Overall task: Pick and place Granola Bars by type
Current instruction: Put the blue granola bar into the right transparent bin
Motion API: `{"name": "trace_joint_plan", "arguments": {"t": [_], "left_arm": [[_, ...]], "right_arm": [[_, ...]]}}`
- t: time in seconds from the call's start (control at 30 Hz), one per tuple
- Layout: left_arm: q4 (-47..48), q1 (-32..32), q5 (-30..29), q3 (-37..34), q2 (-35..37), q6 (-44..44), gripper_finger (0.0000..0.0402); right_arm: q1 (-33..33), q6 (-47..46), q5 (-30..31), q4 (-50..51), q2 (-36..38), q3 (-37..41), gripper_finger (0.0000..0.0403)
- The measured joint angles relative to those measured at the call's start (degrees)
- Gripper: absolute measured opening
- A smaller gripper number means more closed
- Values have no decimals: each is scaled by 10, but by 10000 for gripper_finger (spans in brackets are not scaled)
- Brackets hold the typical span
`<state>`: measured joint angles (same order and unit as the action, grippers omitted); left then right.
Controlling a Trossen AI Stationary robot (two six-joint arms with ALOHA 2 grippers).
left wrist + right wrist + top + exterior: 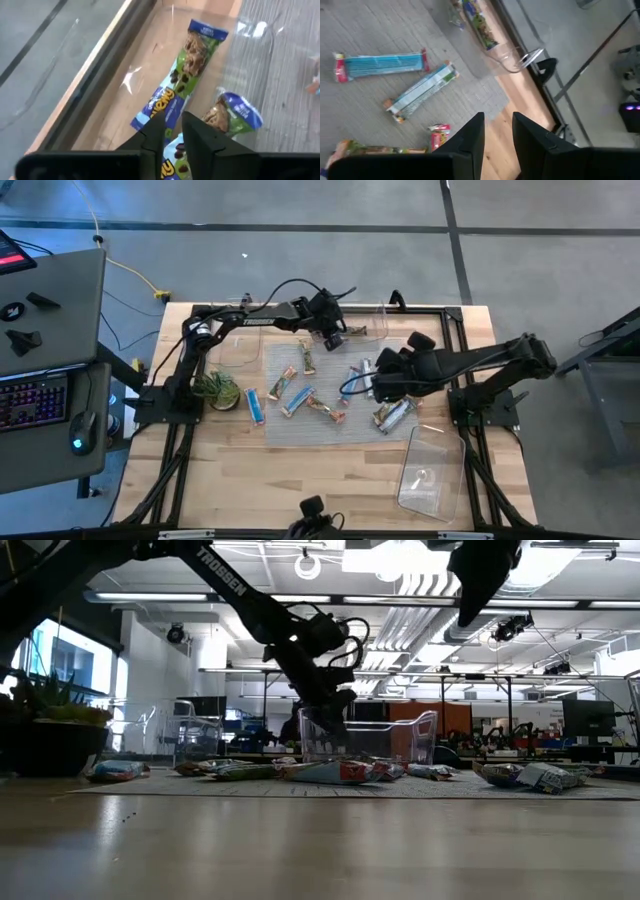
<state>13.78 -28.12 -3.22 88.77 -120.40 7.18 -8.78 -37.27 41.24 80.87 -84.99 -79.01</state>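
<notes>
Sorting is only beginning: the left gripper (172, 131), jaws slightly open and empty, is hovering over the far bin (120, 75), while roughly ten bars (296, 394) are lying on the desk (330, 470), the right gripper (497, 127) slightly open, empty

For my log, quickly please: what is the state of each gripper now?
Left gripper: slightly open, empty, over the clear bin.
Right gripper: open, holding nothing, above the mat.

Plant (217, 390), keyboard (33, 400), clear bins (432, 471)
</notes>
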Motion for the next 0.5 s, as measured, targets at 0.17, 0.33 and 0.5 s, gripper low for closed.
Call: {"name": "trace_joint_plan", "arguments": {"t": [0.17, 0.33, 0.5], "left_arm": [[36, 0, 30, 26, 13, -1, 78], [159, 0, 53, 104, 40, 3, 78], [292, 0, 53, 199, 45, 34, 78]], "right_arm": [[2, 45, -2, -2, 0, 18, 83], [2, 119, -47, -19, 0, 35, 83], [-1, 162, -183, -63, 0, 44, 83]]}}
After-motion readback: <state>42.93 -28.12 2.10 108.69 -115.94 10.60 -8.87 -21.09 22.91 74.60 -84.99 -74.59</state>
